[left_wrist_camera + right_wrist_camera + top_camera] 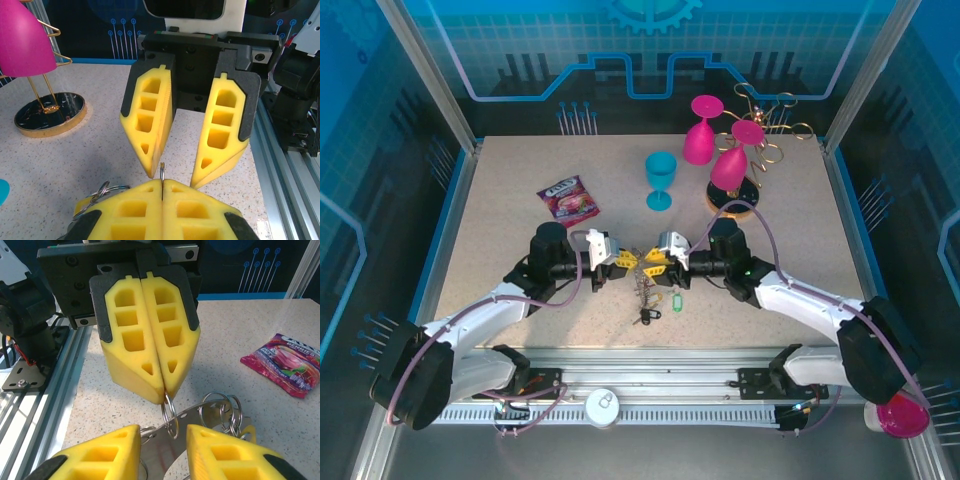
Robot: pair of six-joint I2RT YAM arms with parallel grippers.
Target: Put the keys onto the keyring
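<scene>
Keyring [644, 288] and keys [647, 315] were seen from the top external camera near the front edge of the table [500, 250], just below the spot where the left gripper [628, 260] and right gripper [655, 266] were brought tip to tip. A green-headed key [678, 299] was seen just beside the bunch. A snack packet [568, 198], a blue goblet [660, 178] and pink glasses [700, 140] on a gold rack [775, 115] were set farther back.

From the left wrist, the left gripper [162, 189] was seen pressed together, a thin ring of the keyring [162, 172] pinched upright between its fingers. The right gripper [175, 180] was faced towards it, fingers spread, one tip on either side of that ring.

From the right wrist, the right gripper [162, 445] was seen spread apart, with the pinched ring [170, 416] and a flat silver piece [165, 442] in the gap. More linked rings [220, 410] were trailed to the right.
</scene>
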